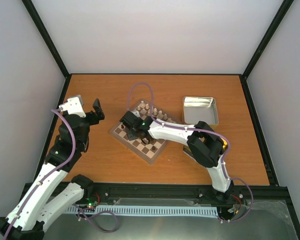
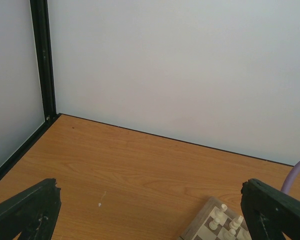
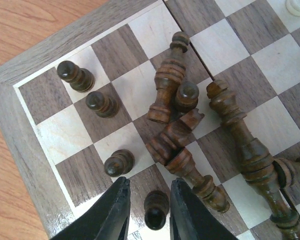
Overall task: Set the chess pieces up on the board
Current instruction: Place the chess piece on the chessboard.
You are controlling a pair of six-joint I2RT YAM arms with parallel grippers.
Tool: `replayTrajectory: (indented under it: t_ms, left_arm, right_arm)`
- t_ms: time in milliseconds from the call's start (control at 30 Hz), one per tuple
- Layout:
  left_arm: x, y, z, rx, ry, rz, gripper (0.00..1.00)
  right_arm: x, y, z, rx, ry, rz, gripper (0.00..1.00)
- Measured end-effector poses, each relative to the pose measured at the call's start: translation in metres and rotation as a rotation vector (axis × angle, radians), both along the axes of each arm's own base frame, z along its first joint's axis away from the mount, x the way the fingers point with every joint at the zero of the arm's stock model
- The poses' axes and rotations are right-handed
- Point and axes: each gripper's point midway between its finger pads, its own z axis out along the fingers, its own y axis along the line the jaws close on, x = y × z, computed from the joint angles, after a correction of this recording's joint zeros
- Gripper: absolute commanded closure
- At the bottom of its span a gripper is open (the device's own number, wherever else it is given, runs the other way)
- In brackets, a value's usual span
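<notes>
Partly toppled, dark turned chess pieces [image 3: 165,90] crowd the board [image 3: 35,56]; right end effector [image 3: 150,182] loosely straddles one, left end effector [image 2: 150,192] gapes.

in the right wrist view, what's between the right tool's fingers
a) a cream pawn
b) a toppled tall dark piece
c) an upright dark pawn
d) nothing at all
c: a dark pawn stands upright on the board between the fingers of the right tool, while the taller dark pieces lie toppled further in on the squares.
</notes>
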Motion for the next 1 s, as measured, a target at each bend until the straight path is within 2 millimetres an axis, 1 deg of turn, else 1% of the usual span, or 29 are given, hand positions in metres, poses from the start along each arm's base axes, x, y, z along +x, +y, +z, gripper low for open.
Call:
replayTrajectory:
  t_ms: [167, 300, 400, 600, 733, 833, 1000]
  left_arm:
    - [0.000, 0.000, 0.000, 0.000, 0.000, 0.000, 0.00]
    - [0.000, 0.000, 0.000, 0.000, 0.000, 0.000, 0.00]
    - [0.000, 0.000, 0.000, 0.000, 0.000, 0.000, 0.00]
    - [0.000, 0.000, 0.000, 0.000, 0.000, 0.000, 0.00]
    - [0.000, 0.000, 0.000, 0.000, 0.000, 0.000, 0.00]
    - [0.000, 0.000, 0.000, 0.000, 0.000, 0.000, 0.00]
    - [0.000, 0.000, 0.000, 0.000, 0.000, 0.000, 0.00]
  right_arm:
    - [0.000, -0.003, -0.002, 0.000, 0.023, -0.004, 0.74]
    - [-0.004, -0.002, -0.004, 0.007, 0.048, 0.003, 0.76]
    - [-0.007, 0.000, -0.005, 0.016, 0.064, 0.010, 0.80]
    - [-0.011, 0.004, -0.004, 0.034, 0.087, 0.027, 0.80]
    - [-0.011, 0.004, -0.004, 0.036, 0.089, 0.028, 0.76]
    - [-0.009, 0.005, 0.000, 0.034, 0.077, 0.022, 0.73]
    - [0.004, 0.008, 0.019, 0.041, 0.020, 0.002, 0.69]
